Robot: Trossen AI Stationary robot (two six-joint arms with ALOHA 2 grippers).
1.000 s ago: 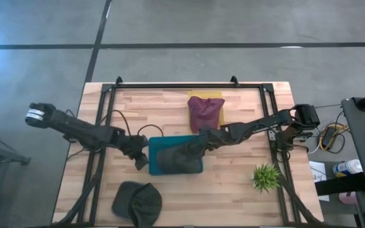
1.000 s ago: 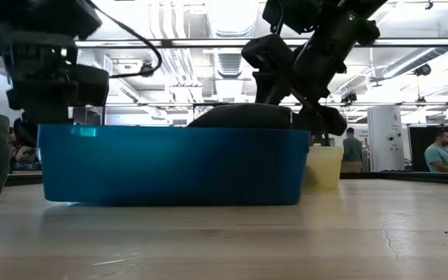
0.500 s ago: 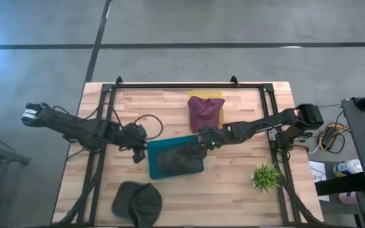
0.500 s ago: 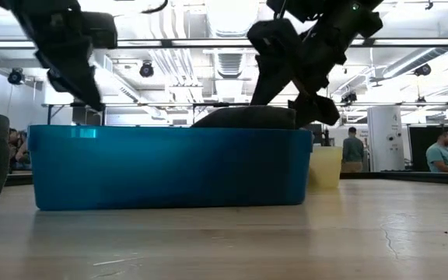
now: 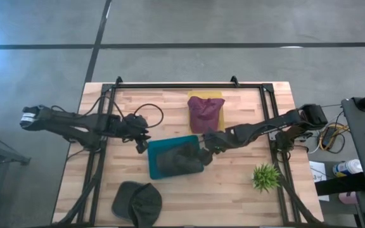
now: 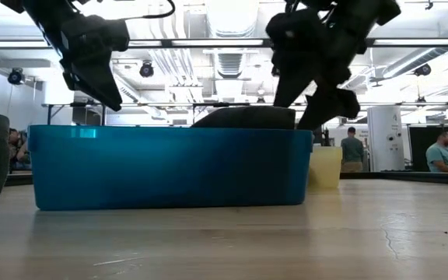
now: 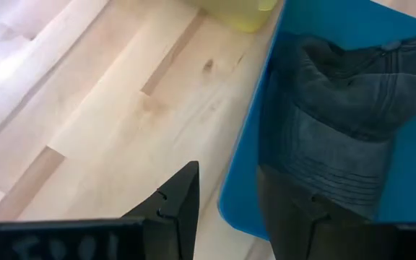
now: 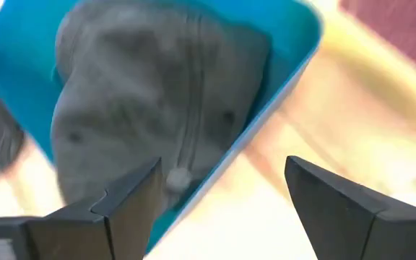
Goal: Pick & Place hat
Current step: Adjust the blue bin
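A dark grey hat [image 5: 176, 159] lies inside the blue bin [image 5: 152, 171] at mid-table; its crown [image 6: 243, 117] rises above the bin's wall [image 6: 169, 167]. My left gripper [image 5: 141, 144] hangs open above the bin's left end [image 6: 103, 85]; in its wrist view its fingers [image 7: 226, 209] stand on either side of the bin's wall [image 7: 244, 166] without touching. My right gripper [image 5: 206, 152] is partly open above the bin's right end [image 6: 309, 101], with the hat [image 8: 143, 108] ahead of it.
A maroon hat [image 5: 203, 111] lies on a yellow bin [image 5: 215, 96] toward the far edge. Another dark hat [image 5: 137, 201] sits at the near edge, left of centre. A small green plant [image 5: 266, 176] stands near the right side. A black frame rail borders the table.
My right gripper has shifted only slightly over the bin's right end. My left gripper has lifted from beside the bin's left end and moved toward the far edge. The bin has turned slightly, its left end shifting left. The hat stays inside.
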